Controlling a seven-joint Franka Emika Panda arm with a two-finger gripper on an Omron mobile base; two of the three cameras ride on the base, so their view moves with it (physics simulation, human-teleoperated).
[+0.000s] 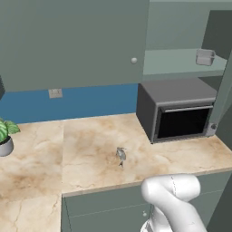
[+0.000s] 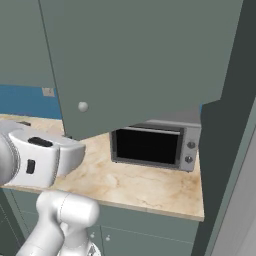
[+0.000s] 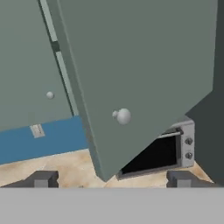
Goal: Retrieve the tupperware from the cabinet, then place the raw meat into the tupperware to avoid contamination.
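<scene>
**Hand view: cabinet door hangs open, box waits on the shelf**

Hand view puts me facing the swung-out door point(image 3: 140, 74) of the cabinet point(image 3: 26, 65), its round pale knob point(image 3: 123, 116) close in front of my hand point(image 3: 111, 179). The two dark fingertips point(image 3: 41, 178) stand far apart at the bottom of the frame, released, with nothing between them. Behind the door's lower edge I can make out just a slice of the microwave point(image 3: 175, 151): a strip of dark window and two dials; the rest is covered. A second knob point(image 3: 50, 95) sits on the closed door to the side.

From the left base view I see the cabinet's open bay, and the tupperware point(image 1: 205, 57) stands on the shelf point(image 1: 181, 61) inside, toward its right end, above the microwave. It is small and pale, and I cannot tell whether it holds anything. The raw meat point(image 1: 121, 155) lies alone on the marble bench point(image 1: 90, 149), to the left of the microwave, a little nearer the bench's front edge, and well apart from the potted plant point(image 1: 5, 136), which the frame's left edge cuts off.

From the right base view the open door blocks the shelf and the microwave's top, and my own white forearm point(image 2: 40, 157) covers the bench's left part.
</scene>
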